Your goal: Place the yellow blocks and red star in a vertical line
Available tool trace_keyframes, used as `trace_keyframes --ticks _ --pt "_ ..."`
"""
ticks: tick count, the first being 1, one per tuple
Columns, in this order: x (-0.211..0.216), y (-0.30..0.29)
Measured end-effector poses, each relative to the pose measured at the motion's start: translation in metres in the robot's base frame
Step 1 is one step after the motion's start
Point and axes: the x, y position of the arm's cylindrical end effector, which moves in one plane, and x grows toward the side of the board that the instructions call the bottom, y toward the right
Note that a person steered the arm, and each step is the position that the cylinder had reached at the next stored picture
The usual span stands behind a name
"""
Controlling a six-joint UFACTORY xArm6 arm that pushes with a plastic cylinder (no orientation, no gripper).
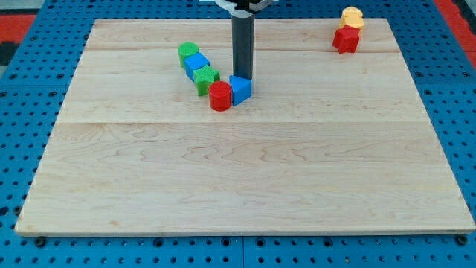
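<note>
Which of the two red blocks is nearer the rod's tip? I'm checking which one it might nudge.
The round red block in the centre cluster, beside the blue block that my tip touches. The red star sits far off at the view's top right.

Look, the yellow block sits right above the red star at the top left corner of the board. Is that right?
Not quite. The yellow block does sit right above the red star, but the camera view shows them at the board's top right corner, not the left.

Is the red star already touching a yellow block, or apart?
Touching: the red star sits directly below the yellow block, edges meeting, at the board's top right.
</note>
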Motion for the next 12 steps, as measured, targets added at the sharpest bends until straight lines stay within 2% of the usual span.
trace_keyframes --ticks 2,3,4,8,9,11,12 --pt "0.003 0.0" --pt "-0.01 0.008" --pt "-0.019 0.037" --pt "-0.034 0.28" --pt "-0.065 0.321" --pt "-0.156 0.331" --pt "-0.16 0.33"
